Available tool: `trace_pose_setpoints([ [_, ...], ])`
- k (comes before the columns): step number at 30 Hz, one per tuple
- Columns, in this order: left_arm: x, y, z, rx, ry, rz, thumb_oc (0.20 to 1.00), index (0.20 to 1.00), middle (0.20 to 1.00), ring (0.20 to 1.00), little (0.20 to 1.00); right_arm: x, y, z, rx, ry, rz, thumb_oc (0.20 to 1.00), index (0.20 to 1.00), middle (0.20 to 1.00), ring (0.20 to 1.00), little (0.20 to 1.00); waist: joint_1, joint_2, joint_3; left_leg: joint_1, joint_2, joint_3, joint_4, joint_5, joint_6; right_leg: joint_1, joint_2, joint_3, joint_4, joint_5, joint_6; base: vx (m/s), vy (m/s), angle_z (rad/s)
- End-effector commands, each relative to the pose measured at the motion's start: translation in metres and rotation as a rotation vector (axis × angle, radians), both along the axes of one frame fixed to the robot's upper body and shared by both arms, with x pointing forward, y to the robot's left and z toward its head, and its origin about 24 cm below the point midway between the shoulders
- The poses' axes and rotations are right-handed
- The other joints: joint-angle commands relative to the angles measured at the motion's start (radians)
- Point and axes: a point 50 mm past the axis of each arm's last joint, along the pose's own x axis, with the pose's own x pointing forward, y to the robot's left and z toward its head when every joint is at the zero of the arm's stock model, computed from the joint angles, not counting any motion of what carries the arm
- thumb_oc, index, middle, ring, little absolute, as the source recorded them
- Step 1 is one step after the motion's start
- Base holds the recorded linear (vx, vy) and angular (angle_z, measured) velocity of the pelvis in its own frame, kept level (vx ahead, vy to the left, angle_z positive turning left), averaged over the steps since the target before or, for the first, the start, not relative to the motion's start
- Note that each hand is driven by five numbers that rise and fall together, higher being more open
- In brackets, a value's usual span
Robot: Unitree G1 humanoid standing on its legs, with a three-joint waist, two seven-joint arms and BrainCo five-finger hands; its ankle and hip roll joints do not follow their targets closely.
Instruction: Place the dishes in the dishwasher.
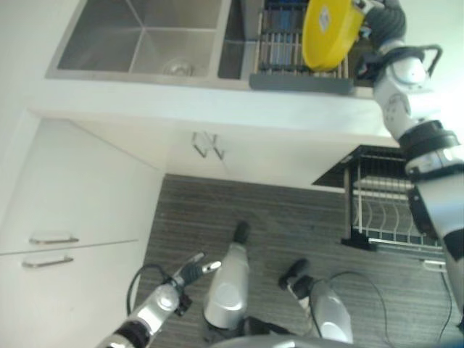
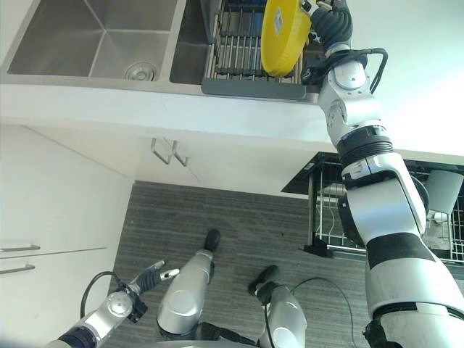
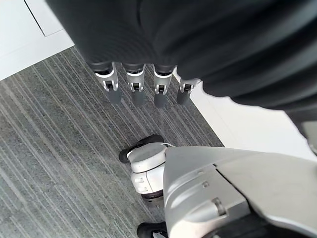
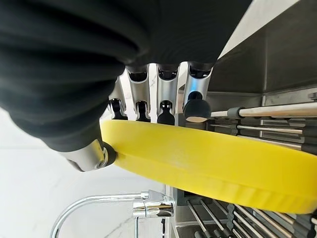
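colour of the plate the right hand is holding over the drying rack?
Plain yellow round plate, pinched by the right hand; clearest in the right wrist view.

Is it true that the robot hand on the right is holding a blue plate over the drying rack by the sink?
Not quite. The plate is yellow, not blue, as the right eye view and the right wrist view show. The rest holds: the right robot hand grips its rim, fingers curled over one face and thumb on the other, above the drying rack beside the sink.
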Motion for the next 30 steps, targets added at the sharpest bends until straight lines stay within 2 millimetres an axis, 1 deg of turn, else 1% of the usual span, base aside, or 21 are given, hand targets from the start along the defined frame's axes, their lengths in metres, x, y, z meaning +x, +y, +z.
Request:
trace_pose_setpoints([
  [1,-0.03,-0.001,-0.014,0.022,0.105,-0.054,1.0,1.0,1.0,1.0,1.0,-0.012,-0.004,0.034,0.058,-0.15,0.055,0.2,0.2,0.2,0.2,0.2,0.026,-0.011,-0.016,-0.03,0.033,-0.008,0.078,-0.059,0.004,0.061,0.0,0.089,-0.058,0.006,0.023,0.0,0.0,0.0],
  [3,-0.03,-0.002,-0.015,0.017,0.111,-0.049,1.0,1.0,1.0,1.0,1.0,-0.013,-0.002,0.034,0.101,-0.163,0.078,0.2,0.2,0.2,0.2,0.2,0.024,-0.009,-0.017,-0.023,0.033,-0.006,0.075,-0.059,0.004,0.066,0.0,0.089,-0.06,0.006,0.023,0.0,0.0,0.0],
  [5,-0.033,-0.004,-0.017,-0.009,0.132,-0.026,1.0,1.0,1.0,1.0,1.0,-0.014,-0.001,0.031,0.217,-0.191,0.135,0.2,0.2,0.2,0.2,0.2,0.017,-0.007,-0.029,-0.008,0.036,-0.001,0.065,-0.06,0.002,0.077,0.002,0.091,-0.071,0.004,0.025,0.0,0.0,0.0],
  [7,-0.035,-0.006,-0.019,-0.024,0.145,-0.014,1.0,1.0,1.0,1.0,1.0,-0.015,0.0,0.027,0.297,-0.201,0.167,0.2,0.2,0.2,0.2,0.2,0.013,-0.006,-0.037,0.003,0.037,0.001,0.057,-0.06,0.0,0.086,0.004,0.093,-0.079,0.005,0.027,0.01,-0.014,-0.04],
  [10,-0.04,-0.011,-0.024,-0.049,0.173,0.015,1.0,1.0,1.0,1.0,1.0,-0.015,-0.003,0.015,0.488,-0.216,0.22,0.2,0.2,0.2,0.2,0.2,0.001,-0.002,-0.06,0.033,0.041,0.011,0.033,-0.061,-0.006,0.112,0.01,0.097,-0.109,0.006,0.031,0.02,-0.037,-0.06],
  [12,-0.043,-0.013,-0.027,-0.057,0.189,0.032,1.0,1.0,1.0,1.0,1.0,-0.015,-0.006,0.009,0.57,-0.209,0.243,0.2,0.2,0.2,0.2,0.2,-0.006,0.0,-0.073,0.051,0.044,0.017,0.015,-0.059,-0.009,0.126,0.015,0.1,-0.129,0.009,0.034,0.01,-0.042,-0.05],
  [16,-0.054,-0.016,-0.034,-0.081,0.23,0.079,1.0,1.0,1.0,1.0,1.0,-0.015,-0.01,-0.003,0.638,-0.209,0.247,0.2,0.2,0.2,0.2,0.2,-0.019,0.001,-0.103,0.085,0.049,0.03,-0.019,-0.055,-0.017,0.153,0.023,0.105,-0.171,0.016,0.039,-0.02,-0.047,-0.1],
  [17,-0.057,-0.017,-0.036,-0.085,0.239,0.094,1.0,1.0,1.0,1.0,1.0,-0.015,-0.013,-0.006,0.649,-0.211,0.242,0.2,0.2,0.2,0.2,0.2,-0.023,0.003,-0.111,0.087,0.05,0.043,-0.03,-0.034,-0.014,0.156,0.022,0.091,-0.189,0.04,0.035,-0.09,-0.05,-0.16],
  [18,-0.059,-0.018,-0.038,-0.09,0.246,0.105,1.0,1.0,1.0,1.0,1.0,-0.016,-0.013,-0.008,0.663,-0.212,0.24,0.2,0.2,0.2,0.2,0.2,-0.027,0.001,-0.122,0.096,0.054,0.047,-0.04,-0.032,-0.016,0.163,0.024,0.091,-0.202,0.043,0.036,-0.09,-0.054,-0.13],
  [22,-0.064,-0.02,-0.041,-0.106,0.256,0.129,1.0,1.0,1.0,1.0,1.0,-0.016,-0.014,-0.013,0.698,-0.219,0.237,0.2,0.2,0.2,0.2,0.2,-0.038,-0.002,-0.148,0.117,0.059,0.06,-0.059,-0.032,-0.023,0.182,0.029,0.092,-0.227,0.047,0.038,-0.02,-0.074,-0.11],
  [24,-0.071,-0.02,-0.044,-0.114,0.274,0.157,1.0,1.0,1.0,1.0,1.0,-0.019,-0.018,-0.017,0.731,-0.232,0.237,0.2,0.2,0.2,0.2,0.2,-0.048,-0.007,-0.18,0.141,0.063,0.072,-0.079,-0.034,-0.027,0.2,0.035,0.092,-0.252,0.049,0.04,-0.04,-0.109,-0.05],
  [30,-0.088,-0.022,-0.052,-0.126,0.344,0.235,1.0,1.0,1.0,1.0,1.0,-0.025,-0.024,-0.022,0.852,-0.285,0.241,0.2,0.2,0.2,0.2,0.2,-0.067,-0.023,-0.246,0.192,0.073,0.105,-0.118,-0.041,-0.035,0.242,0.05,0.085,-0.301,0.055,0.046,-0.03,-0.124,-0.12],
])
